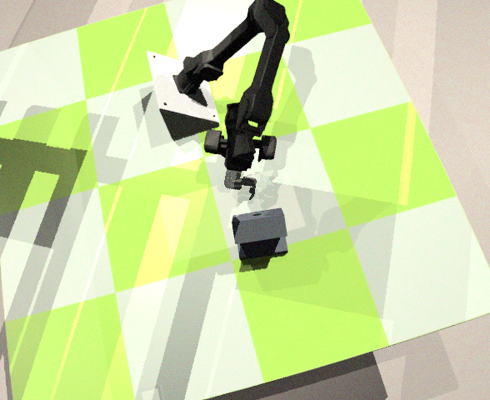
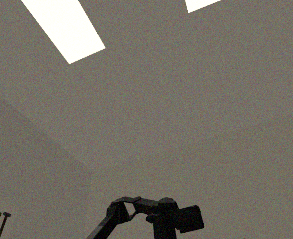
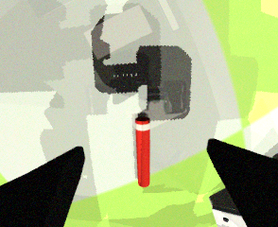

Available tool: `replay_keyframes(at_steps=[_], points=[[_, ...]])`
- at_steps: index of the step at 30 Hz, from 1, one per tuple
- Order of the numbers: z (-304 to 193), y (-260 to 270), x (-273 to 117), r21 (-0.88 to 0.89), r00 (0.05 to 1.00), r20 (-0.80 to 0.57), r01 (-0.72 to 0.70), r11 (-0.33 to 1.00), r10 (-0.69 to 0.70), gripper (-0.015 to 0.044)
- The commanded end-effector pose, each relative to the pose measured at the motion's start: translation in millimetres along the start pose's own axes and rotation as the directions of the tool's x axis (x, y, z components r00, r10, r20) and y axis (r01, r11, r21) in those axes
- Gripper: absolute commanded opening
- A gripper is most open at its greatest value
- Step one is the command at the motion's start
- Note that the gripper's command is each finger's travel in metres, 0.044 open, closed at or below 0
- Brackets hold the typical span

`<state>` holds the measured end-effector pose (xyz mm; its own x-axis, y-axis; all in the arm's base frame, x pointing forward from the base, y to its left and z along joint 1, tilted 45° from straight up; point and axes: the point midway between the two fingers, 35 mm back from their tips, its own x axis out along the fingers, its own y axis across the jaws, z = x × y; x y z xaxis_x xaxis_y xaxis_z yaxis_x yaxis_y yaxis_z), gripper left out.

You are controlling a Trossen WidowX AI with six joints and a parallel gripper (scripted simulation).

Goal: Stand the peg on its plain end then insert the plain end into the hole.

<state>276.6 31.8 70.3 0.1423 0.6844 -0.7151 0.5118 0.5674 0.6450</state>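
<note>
The red peg [image 3: 143, 158] lies on the table between the two fingers as the wrist view looks down. Its white band [image 3: 142, 127] is at the upper end of the peg in that view, and its plain end points to the bottom. My gripper [image 1: 240, 147] [image 3: 147, 149] is open wide and empty, pointing down above the peg. In the top view the gripper and arm hide the peg. The blue-grey sloped panel [image 1: 260, 230] stands in front of the gripper, with a dark hole [image 1: 257, 213] in its narrow upper face. The exterior view shows neither peg nor panel.
A white plate [image 1: 164, 87] under the arm's base stands on the green and white checkered table [image 1: 305, 340]. The black arm [image 1: 260, 82] [image 2: 164, 226] reaches over the table. Shadows cross the table, and a dark gripper shadow falls beside the peg's banded end.
</note>
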Motion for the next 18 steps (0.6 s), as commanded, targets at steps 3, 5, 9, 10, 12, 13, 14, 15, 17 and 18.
replay_keyframes(at_steps=[3, 5, 9, 10, 12, 13, 14, 15, 17, 18], points=[[-1, 0, 10, 0.008, 1.0, -0.005, -0.003, 1.0, 0.004, 0.044], [-1, 0, 13, 0.008, 1.0, -0.005, -0.004, 1.0, 0.004, 0.044], [-2, 0, 19, 0.008, 1.0, -0.005, -0.004, 1.0, 0.004, 0.044], [-2, 0, 21, 0.008, 1.0, -0.005, -0.005, 1.0, 0.005, 0.044], [-2, 0, 24, 0.008, 1.0, -0.005, -0.005, 1.0, 0.005, 0.044], [-2, 0, 26, 0.008, 1.0, -0.006, -0.005, 1.0, 0.005, 0.044], [-2, 0, 27, 0.008, 1.0, -0.006, -0.006, 1.0, 0.006, 0.044], [-3, 0, 29, 0.008, 1.0, -0.006, -0.006, 1.0, 0.006, 0.044], [-3, 0, 32, 0.008, 1.0, -0.006, -0.006, 1.0, 0.007, 0.044], [-3, 0, 34, 0.008, 1.0, -0.006, -0.007, 1.0, 0.007, 0.044]])
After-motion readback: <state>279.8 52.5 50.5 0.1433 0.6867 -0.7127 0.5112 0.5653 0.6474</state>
